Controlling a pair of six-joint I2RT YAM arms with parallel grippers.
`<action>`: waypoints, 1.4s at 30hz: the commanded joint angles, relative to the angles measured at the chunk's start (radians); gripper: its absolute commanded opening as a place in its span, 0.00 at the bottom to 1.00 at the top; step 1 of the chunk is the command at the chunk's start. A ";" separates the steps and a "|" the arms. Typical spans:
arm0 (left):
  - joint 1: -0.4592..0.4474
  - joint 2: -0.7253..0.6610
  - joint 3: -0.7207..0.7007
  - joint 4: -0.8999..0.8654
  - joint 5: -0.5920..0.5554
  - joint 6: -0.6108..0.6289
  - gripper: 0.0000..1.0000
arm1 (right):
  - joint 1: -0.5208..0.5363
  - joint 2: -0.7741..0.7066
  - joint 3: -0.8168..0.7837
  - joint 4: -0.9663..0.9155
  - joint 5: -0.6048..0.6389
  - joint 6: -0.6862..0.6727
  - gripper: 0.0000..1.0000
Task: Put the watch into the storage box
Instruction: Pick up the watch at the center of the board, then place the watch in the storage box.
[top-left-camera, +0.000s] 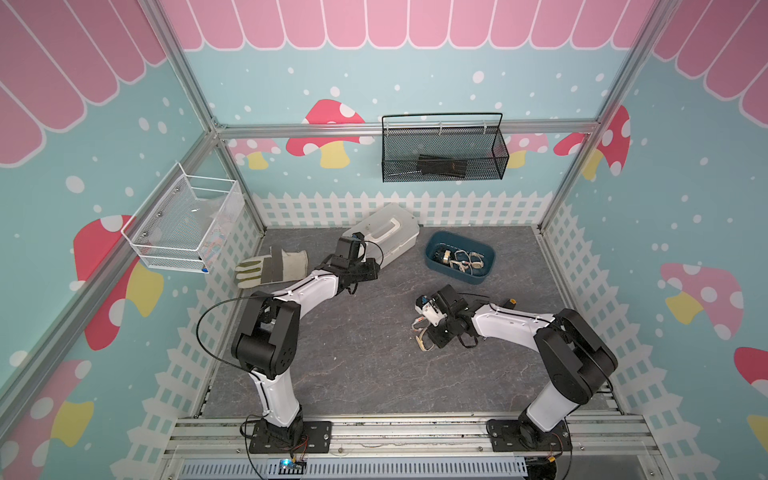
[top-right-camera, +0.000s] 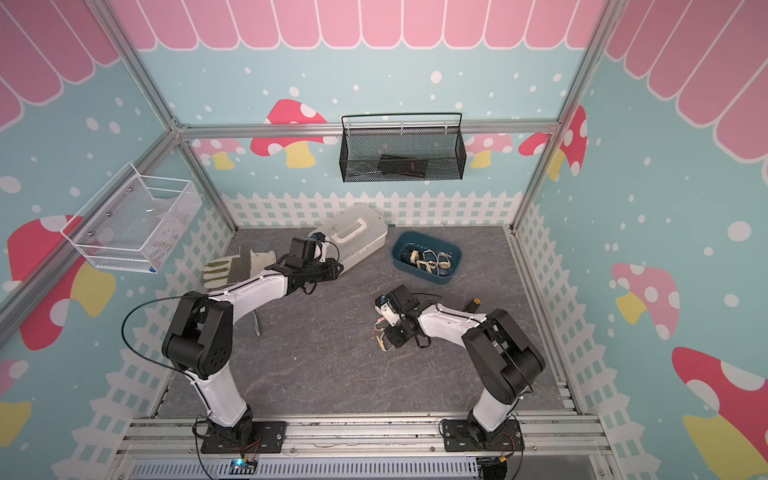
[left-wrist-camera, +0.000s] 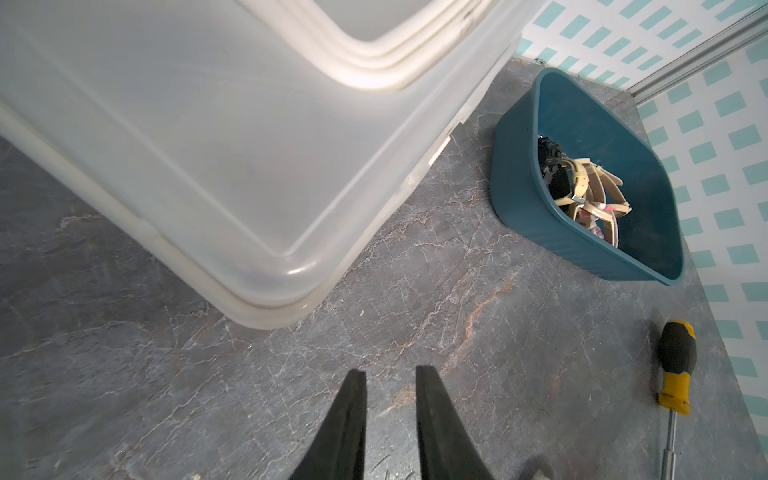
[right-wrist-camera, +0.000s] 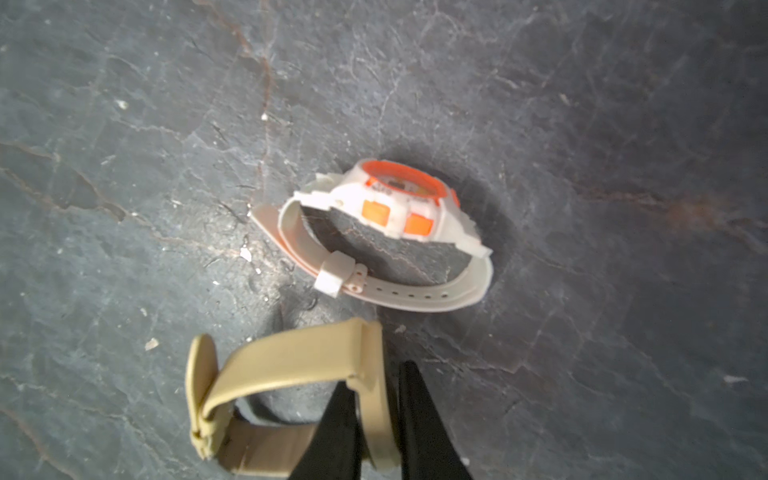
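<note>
Lower middle of the right wrist view, beige watch (right-wrist-camera: 286, 357): the strap loop stands on edge, low over the table (right-wrist-camera: 124, 166). Contact with the table cannot be told, and the face is hidden.
Right gripper (right-wrist-camera: 374, 390): jaws narrow, pinched across one run of the strap, one finger inside the loop and one outside. Judgement: the strap is taken because it is thin enough for a sure pinch.
White-and-orange watch (right-wrist-camera: 395, 216): buckled, lying on the table just above the beige one in frame. It is apart from the beige watch and untouched, and probably next in line.
Storage box (top-left-camera: 457, 277): right of centre in both top views, above the right gripper in frame and well apart from it. The top is open, so a release from above should do.
Stowed watches (left-wrist-camera: 582, 187): several are spread along most of the box's length, and neither end looks clearly free.
Left gripper (left-wrist-camera: 390, 376): jaws narrow with bare table showing between them, holding nothing. It hangs beside a corner of the white case (left-wrist-camera: 208, 145). Judgement: parked clear of the line from watch to box.
Screwdriver (left-wrist-camera: 677, 353): lower right of the left wrist view, flat on the table and out of the way.
Step, judged: grasp made, lift not yet begun.
Risk: the loose loop may swing and catch the box rim.
</note>
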 joint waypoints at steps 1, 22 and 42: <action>0.006 -0.031 -0.007 0.017 0.010 0.024 0.25 | 0.009 0.006 0.017 0.004 0.030 0.012 0.10; -0.032 -0.099 -0.062 0.015 0.022 0.103 0.25 | -0.225 0.014 0.376 0.017 0.172 0.044 0.00; -0.169 -0.091 -0.112 -0.031 0.143 0.338 0.26 | -0.367 0.430 0.769 -0.070 0.299 0.057 0.00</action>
